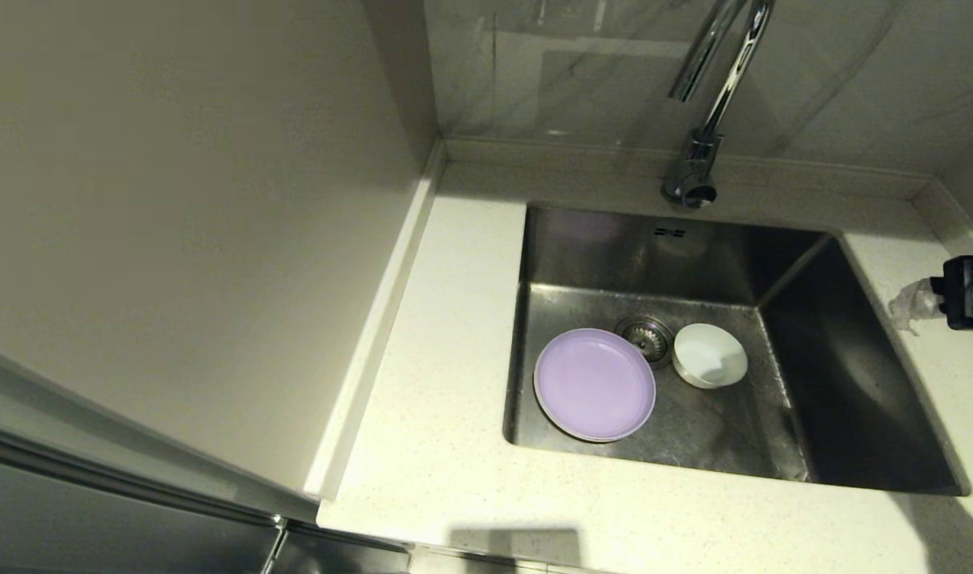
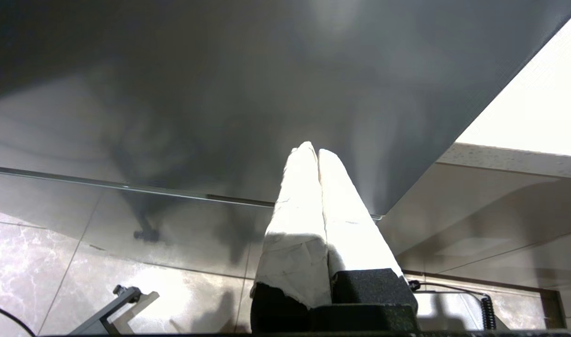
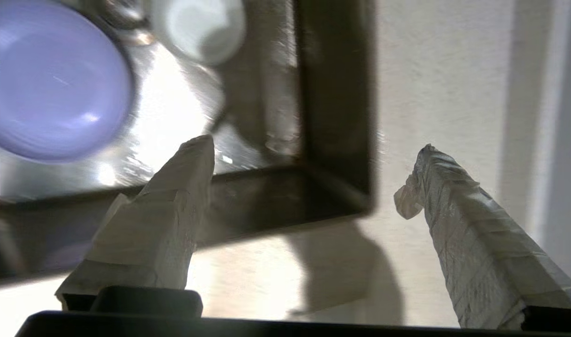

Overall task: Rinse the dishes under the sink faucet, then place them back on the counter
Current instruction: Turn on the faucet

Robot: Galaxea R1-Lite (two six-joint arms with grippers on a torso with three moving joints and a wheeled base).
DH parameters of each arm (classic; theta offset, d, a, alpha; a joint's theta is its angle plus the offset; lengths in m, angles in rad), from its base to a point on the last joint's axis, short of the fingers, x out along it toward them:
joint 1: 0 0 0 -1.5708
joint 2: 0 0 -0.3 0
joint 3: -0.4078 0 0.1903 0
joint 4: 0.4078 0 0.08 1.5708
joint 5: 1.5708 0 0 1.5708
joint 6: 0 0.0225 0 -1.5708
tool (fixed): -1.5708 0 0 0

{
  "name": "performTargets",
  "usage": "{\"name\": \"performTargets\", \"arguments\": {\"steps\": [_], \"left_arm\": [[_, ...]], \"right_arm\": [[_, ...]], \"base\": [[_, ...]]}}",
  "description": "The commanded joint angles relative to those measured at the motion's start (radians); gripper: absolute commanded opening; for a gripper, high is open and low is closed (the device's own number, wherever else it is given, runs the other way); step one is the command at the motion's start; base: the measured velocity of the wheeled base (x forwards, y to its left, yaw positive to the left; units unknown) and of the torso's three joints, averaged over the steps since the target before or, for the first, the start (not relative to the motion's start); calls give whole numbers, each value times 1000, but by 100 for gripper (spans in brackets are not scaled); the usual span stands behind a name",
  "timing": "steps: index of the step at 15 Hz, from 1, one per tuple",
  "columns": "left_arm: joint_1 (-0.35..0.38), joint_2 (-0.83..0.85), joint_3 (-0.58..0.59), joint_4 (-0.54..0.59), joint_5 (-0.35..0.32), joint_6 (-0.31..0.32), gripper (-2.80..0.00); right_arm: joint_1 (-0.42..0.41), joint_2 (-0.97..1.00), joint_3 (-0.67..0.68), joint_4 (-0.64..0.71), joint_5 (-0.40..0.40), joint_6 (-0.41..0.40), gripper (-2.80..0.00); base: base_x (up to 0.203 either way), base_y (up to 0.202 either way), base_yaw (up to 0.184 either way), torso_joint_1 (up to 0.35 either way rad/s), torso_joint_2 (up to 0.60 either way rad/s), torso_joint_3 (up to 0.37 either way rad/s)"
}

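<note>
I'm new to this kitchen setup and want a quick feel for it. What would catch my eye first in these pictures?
The pale lavender plate stands out, lying on the bottom of the steel sink left of the drain strainer, with the small white bowl just right of it. The chrome faucet arches over the back rim. The right end effector hangs open over the sink's corner, holding nothing.

White-taped fingers (image 3: 472, 234), black gripper housing

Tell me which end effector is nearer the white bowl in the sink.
Right. The right end effector hangs open over the sink's right counter edge, the white bowl in its view. The left end effector is parked shut facing a cabinet front.
</note>
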Motion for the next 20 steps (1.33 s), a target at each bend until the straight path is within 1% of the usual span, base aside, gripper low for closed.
{"name": "performTargets", "arguments": {"steps": [1, 3, 4, 5, 7, 8, 10, 12, 13, 14, 15, 16, 20], "left_arm": [[0, -2, 0, 0, 0, 0, -280], [0, -2, 0, 0, 0, 0, -280], [0, -2, 0, 0, 0, 0, -280], [0, -2, 0, 0, 0, 0, -280], [0, -2, 0, 0, 0, 0, -280], [0, -2, 0, 0, 0, 0, -280], [0, -2, 0, 0, 0, 0, -280], [0, -2, 0, 0, 0, 0, -280], [0, -2, 0, 0, 0, 0, -280], [0, -2, 0, 0, 0, 0, -280], [0, -2, 0, 0, 0, 0, -280], [0, -2, 0, 0, 0, 0, -280], [0, -2, 0, 0, 0, 0, -280]], "right_arm": [[-13, 18, -27, -5, 31, 54, -280], [-16, 30, -72, -13, 156, 73, -280], [-21, 46, -102, -25, 208, 98, -280], [-23, 68, -112, -89, 240, 138, -280], [-24, 133, -121, -238, 263, 201, -280], [-24, 175, -137, -296, 266, 220, -280], [-24, 263, -193, -391, 270, 236, -280], [-24, 345, -262, -512, 291, 239, -280], [-23, 371, -288, -574, 304, 238, -280], [-23, 394, -316, -631, 338, 240, -280], [-22, 406, -338, -664, 382, 241, -280], [-22, 414, -357, -683, 407, 243, -280], [-22, 468, -409, -762, 417, 227, -280]], "base": [[0, 0, 0, 0, 0, 0], [0, 0, 0, 0, 0, 0], [0, 0, 0, 0, 0, 0], [0, 0, 0, 0, 0, 0], [0, 0, 0, 0, 0, 0], [0, 0, 0, 0, 0, 0], [0, 0, 0, 0, 0, 0], [0, 0, 0, 0, 0, 0], [0, 0, 0, 0, 0, 0], [0, 0, 0, 0, 0, 0], [0, 0, 0, 0, 0, 0], [0, 0, 0, 0, 0, 0], [0, 0, 0, 0, 0, 0]]}}
